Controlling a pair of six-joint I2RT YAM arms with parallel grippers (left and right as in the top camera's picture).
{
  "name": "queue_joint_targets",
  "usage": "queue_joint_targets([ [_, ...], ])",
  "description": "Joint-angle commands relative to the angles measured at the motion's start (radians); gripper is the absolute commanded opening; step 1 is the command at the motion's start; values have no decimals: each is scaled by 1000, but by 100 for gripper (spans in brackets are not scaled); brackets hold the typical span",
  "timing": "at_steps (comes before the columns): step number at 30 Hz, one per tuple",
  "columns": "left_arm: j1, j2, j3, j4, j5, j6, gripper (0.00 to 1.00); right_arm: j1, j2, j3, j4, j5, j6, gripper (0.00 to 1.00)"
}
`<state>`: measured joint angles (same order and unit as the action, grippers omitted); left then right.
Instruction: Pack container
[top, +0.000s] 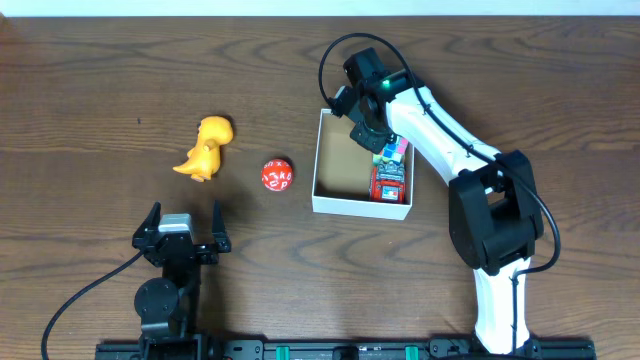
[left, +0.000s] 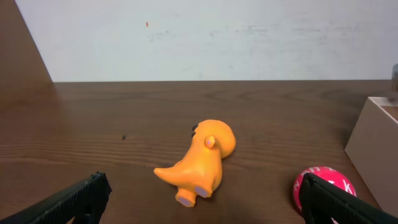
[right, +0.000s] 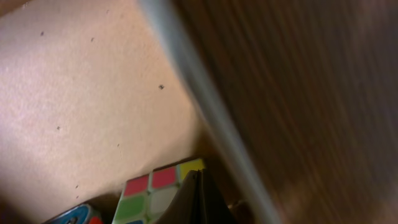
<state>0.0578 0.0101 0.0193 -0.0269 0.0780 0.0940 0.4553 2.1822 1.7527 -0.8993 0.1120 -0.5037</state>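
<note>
Two items inside container (top: 360, 207): cube (top: 396, 150), car (top: 388, 183).

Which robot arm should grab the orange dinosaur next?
Left, probably. Its open tool faces the orange dinosaur, which lies on the table just ahead of it in the left wrist view. The right tool is down inside the container, farther from the toy.

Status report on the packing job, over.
Left gripper open. Right gripper at container, by puzzle cube, jaws unclear. Red car inside too; orange dinosaur, red ball outside. Nothing blocking.
</note>
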Motion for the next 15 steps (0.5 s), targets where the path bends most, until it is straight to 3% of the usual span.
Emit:
queue_joint_targets([
  [1,-2,-6,-15,-36,12,0,98,-9,-58,30,19,-23,26,1],
  [9,-2,-6,-15,-36,12,-1,98,-12,-129,159,73,-100,269,10],
  [11,-2,-6,-15,-36,12,-1,98,-23,-155,193,70,-101,326,18],
  [15,-2,-6,-15,-36,12,0,98,-56,-226,215,62,-80,423,51],
])
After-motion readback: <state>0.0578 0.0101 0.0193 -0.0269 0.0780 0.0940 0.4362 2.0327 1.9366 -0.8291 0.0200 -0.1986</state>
